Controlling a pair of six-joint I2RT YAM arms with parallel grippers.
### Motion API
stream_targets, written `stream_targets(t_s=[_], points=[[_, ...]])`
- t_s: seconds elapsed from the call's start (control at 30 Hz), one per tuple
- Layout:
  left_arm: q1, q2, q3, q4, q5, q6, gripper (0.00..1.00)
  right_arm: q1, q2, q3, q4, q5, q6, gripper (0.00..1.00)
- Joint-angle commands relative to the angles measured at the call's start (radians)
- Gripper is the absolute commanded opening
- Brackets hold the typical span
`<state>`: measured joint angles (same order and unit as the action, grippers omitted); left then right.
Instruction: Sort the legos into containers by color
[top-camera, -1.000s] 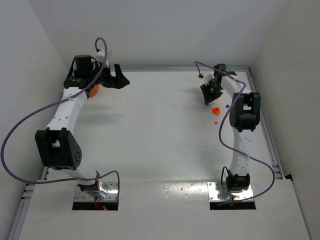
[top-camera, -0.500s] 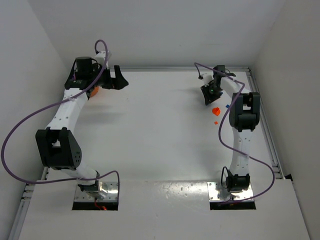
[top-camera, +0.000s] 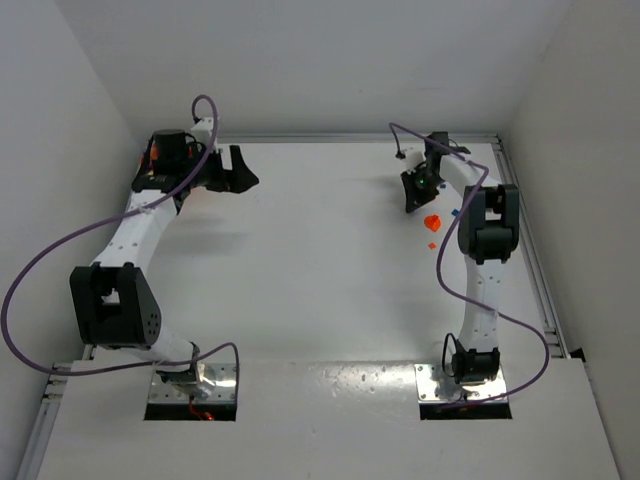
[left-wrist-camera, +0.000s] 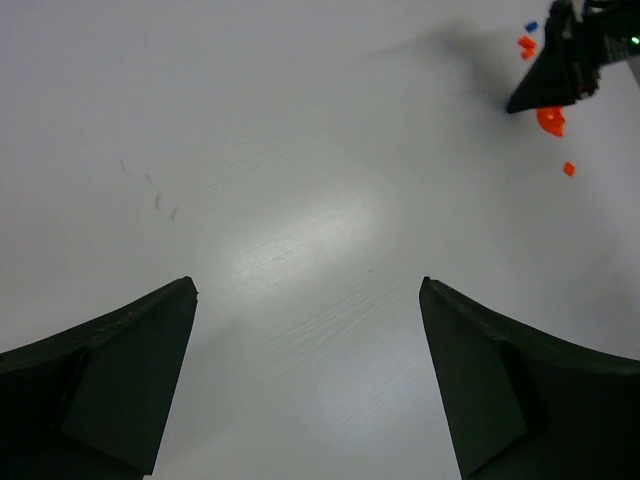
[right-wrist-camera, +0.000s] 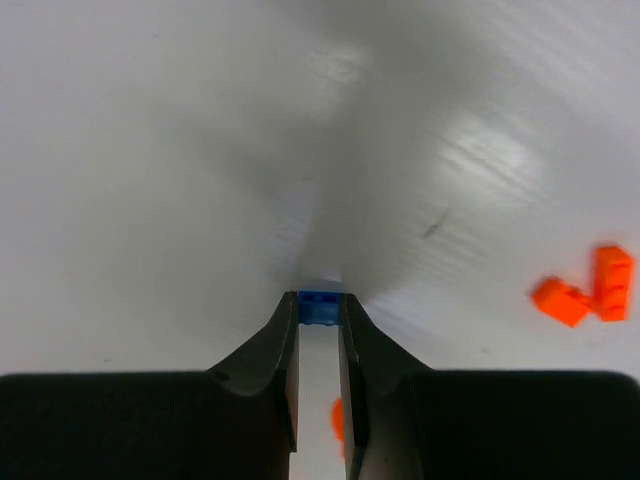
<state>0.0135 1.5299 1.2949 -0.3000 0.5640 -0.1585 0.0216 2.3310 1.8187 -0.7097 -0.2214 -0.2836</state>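
Standing here, I see the right fingers (top-camera: 412, 194) lowered to the surface (top-camera: 320, 260) and almost closed on one small blue brick (right-wrist-camera: 319, 306). The brick sits at the very tips, pinched from two sides. Whether it touches the surface or hangs slightly above it, I cannot tell. I think the hold is so far out at the tips because the brick is much smaller than the fingers, so there is hardly another way to take it.

Just beside the right fingers lie the orange bricks (top-camera: 432, 221), loose on the surface, and another blue piece (top-camera: 453, 212) is near them. In my judgement these wait for their own turn.

The left fingers (top-camera: 240, 168) are well apart from the right fingers, across the surface. They are spread wide and hold nothing. They face toward the right fingers, perhaps only to keep out of the way.

The overhead view gives the place of both arms, but there the held brick is hidden under the right fingers. Only the right wrist camera shows the blue brick between the tips, with two orange bricks close together off to one side. The left wrist camera shows the empty gap between its own fingers and, far off, the right fingers with orange pieces around them. No view shows me a container clearly, so I cannot say where the blue brick should go.
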Motion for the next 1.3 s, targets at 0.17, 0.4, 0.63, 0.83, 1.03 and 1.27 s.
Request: stream_targets(t_s=[0.17,0.4,0.63,0.83,1.03,1.27], points=[[0.014,-0.129,-0.161,0.14,0.41,0.089,1.0,0.02,-0.09,0.007,-0.198,-0.502,0.349,0.05],[-0.127,-0.139,-0.204,0.151,0.416,0.109,0.95,0.063,-0.238,-0.336,0.14,-0.903,0.85,0.02],[-0.365,-0.048,-0.148,0.064,0.208,0.135,0.49,0.083,-0.366,-0.691,0.761,-1.065,1.448,0.02],[-0.46,0.088,-0.089,0.027,0.247,0.094,0.39,0.092,-0.375,-0.696,0.789,-1.09,1.48,0.02],[-0.553,0.107,-0.078,0.038,0.26,0.137,0.49,0.092,-0.384,-0.722,0.852,-1.101,1.557,0.02],[-0.564,0.116,-0.078,0.137,0.211,0.094,0.63,0.119,-0.404,-0.75,0.904,-1.101,1.633,0.02]])
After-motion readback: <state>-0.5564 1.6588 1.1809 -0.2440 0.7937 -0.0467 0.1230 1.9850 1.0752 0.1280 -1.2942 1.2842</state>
